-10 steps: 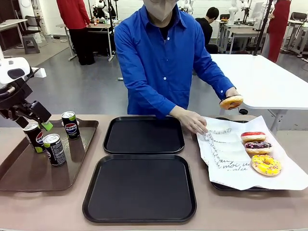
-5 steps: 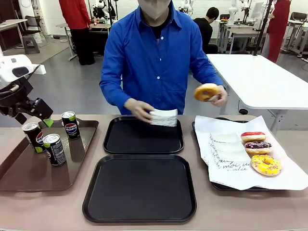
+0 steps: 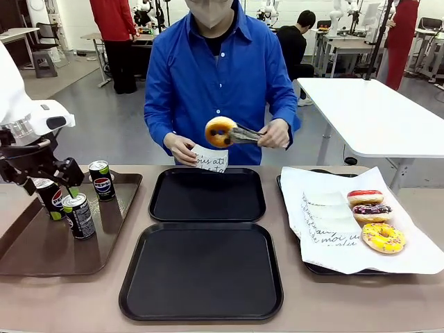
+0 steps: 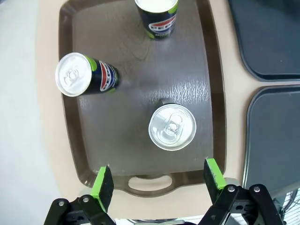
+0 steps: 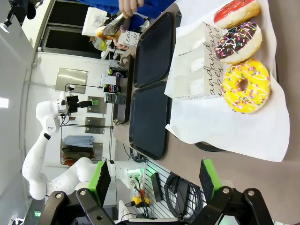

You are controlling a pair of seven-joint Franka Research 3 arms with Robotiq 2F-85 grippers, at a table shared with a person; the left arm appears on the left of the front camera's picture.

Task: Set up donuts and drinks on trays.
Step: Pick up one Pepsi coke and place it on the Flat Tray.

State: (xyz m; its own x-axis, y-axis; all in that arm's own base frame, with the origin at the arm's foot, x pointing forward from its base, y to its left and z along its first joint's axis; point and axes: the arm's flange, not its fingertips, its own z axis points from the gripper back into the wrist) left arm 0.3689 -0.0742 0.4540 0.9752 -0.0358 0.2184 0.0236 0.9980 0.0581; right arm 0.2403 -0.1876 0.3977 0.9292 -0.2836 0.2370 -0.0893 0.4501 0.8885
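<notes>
The can (image 4: pixel 172 127) I want stands upright, long axis pointing straight up at me, so all I get is its round silver top and pull-tab. It sits on the brown tray (image 4: pixel 136 84), right of that tray's middle and close to the near edge, just beyond the handle cut-out.

Two other cans share the tray. One (image 4: pixel 84 77) is by the left edge and one (image 4: pixel 157 18) is up at the far edge, both well apart from mine.

My left gripper (image 4: pixel 158 180) hangs above, spread wide with nothing between the green pads. The can lies just ahead of the line joining my fingertips, roughly centred between them. My read is a small nudge forward, then straight down, and the pads bracket it.

This arm is plainly the nearer one. My right gripper (image 5: pixel 152 178), also wide open and holding nothing, is over on the side of the paper-lined tray (image 5: pixel 225 126) with the iced donuts (image 5: pixel 245 86).

The near black tray (image 3: pixel 201 270) lies just beside the brown tray's right edge, so it should be a short carry.
</notes>
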